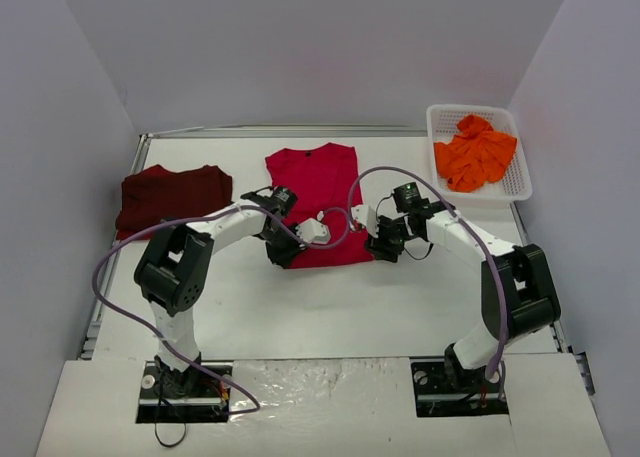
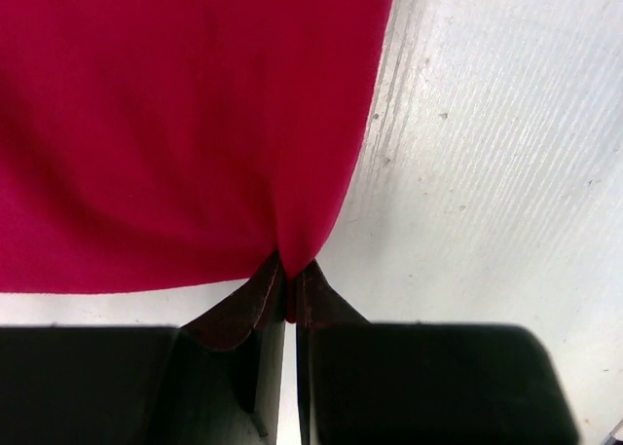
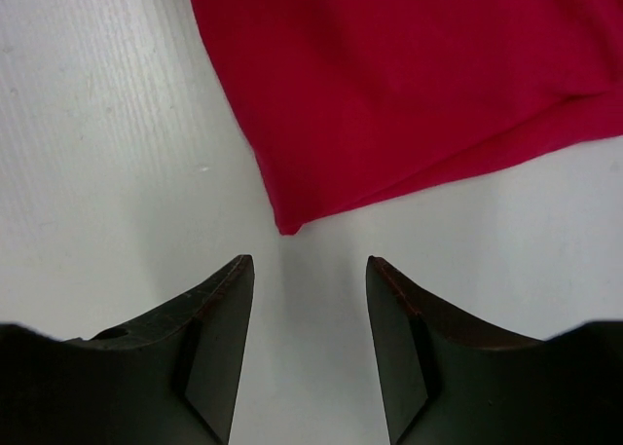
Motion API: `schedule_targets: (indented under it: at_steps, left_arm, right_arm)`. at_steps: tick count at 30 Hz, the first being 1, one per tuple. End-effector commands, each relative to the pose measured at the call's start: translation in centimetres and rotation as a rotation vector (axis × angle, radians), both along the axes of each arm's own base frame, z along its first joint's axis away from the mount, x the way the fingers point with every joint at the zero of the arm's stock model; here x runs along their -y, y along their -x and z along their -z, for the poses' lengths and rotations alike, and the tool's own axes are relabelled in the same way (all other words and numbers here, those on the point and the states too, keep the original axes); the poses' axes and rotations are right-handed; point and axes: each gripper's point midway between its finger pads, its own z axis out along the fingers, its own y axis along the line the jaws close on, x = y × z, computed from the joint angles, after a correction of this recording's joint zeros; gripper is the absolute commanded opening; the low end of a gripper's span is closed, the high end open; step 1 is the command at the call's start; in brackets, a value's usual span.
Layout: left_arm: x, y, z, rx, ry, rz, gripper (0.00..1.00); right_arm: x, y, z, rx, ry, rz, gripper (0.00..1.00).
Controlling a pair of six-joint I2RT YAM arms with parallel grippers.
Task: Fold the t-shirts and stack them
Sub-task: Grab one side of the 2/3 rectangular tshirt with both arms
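The bright red t-shirt (image 1: pixel 318 192) lies flat at the table's middle, sleeves folded in. My left gripper (image 1: pixel 283 254) is shut on its near left hem corner (image 2: pixel 292 255). My right gripper (image 1: pixel 381 247) is open just short of the near right hem corner (image 3: pixel 288 226), with nothing between its fingers. The dark maroon t-shirt (image 1: pixel 172 194) lies folded at the left. The orange t-shirt (image 1: pixel 474 152) lies crumpled in the white basket (image 1: pixel 519 182) at the back right.
White walls close in the table on the left, back and right. The basket stands against the right wall. Purple cables loop over both arms above the red shirt's near edge.
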Motion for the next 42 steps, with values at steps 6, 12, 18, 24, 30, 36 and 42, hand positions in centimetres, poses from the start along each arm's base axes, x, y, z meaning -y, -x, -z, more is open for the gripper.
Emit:
schedule_targets:
  at_steps: [6,12,18,24,30,36,42]
  left_arm:
    - [0.0,0.2,-0.7,-0.044,0.008,0.012,0.02]
    - [0.0,0.2,-0.7,-0.053,0.012,0.009,0.02]
    - [0.3,0.3,-0.7,-0.080,0.034,0.005,0.02]
    - [0.5,0.4,-0.7,-0.124,0.068,-0.013,0.02]
    - [0.8,0.4,-0.5,-0.157,0.091,-0.024,0.02]
    - [0.8,0.6,-0.2,-0.178,0.088,-0.018,0.02]
    - [0.6,0.8,0.1,-0.186,0.079,-0.009,0.02]
  right_arm:
    - [-1.5,-2.0,-0.4,0.128,0.021,-0.011,0.46]
    - [-2.0,-1.6,0.8,0.097,0.033,-0.026,0.45]
    - [-2.5,-0.6,1.3,0.095,0.051,-0.057,0.45]
    - [-2.7,0.2,1.1,0.085,0.036,-0.069,0.47]
    - [-2.9,0.9,2.1,0.056,0.041,-0.087,0.47]
    - [-3.5,1.6,2.9,0.022,0.046,-0.107,0.47]
    - [-2.9,1.8,4.3,0.001,0.093,-0.112,0.47]
